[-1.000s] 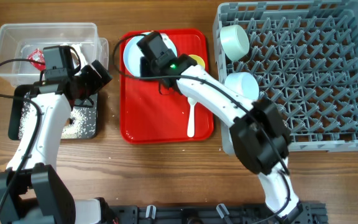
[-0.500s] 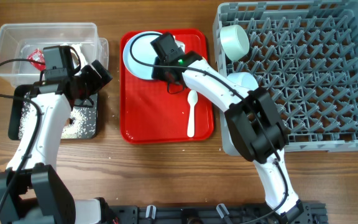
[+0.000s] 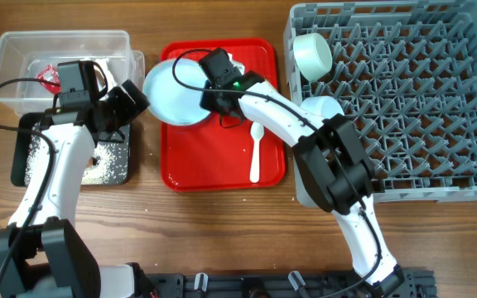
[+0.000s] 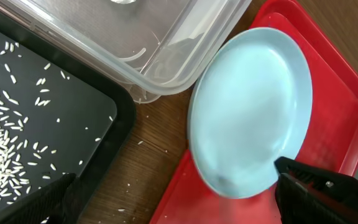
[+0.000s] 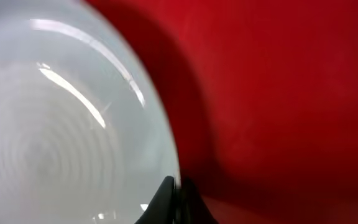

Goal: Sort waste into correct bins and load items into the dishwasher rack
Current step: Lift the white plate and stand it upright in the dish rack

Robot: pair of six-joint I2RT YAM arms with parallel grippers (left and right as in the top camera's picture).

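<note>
Left end effector (image 3: pixel 127 103) spread wide above the black tray (image 3: pixel 16 165), beside the clear tub (image 3: pixel 65 35). Pale blue plate (image 3: pixel 171 91) just right of it, overhanging the red tray's (image 3: pixel 214 157) left edge. Right end effector (image 3: pixel 209 93) clamped on the plate's right rim. Half a second earlier the plate lay farther right, within the tray.

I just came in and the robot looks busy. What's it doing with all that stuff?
It is tidying up after a meal. The right claw is shut on the rim of the pale blue plate, holding it up over the left edge of the red tray. A white spoon lies on that tray. Two pale blue bowls already sit in the grey dishwasher rack. The left claw hangs open and empty where the black tray of rice meets the clear tub.
</note>
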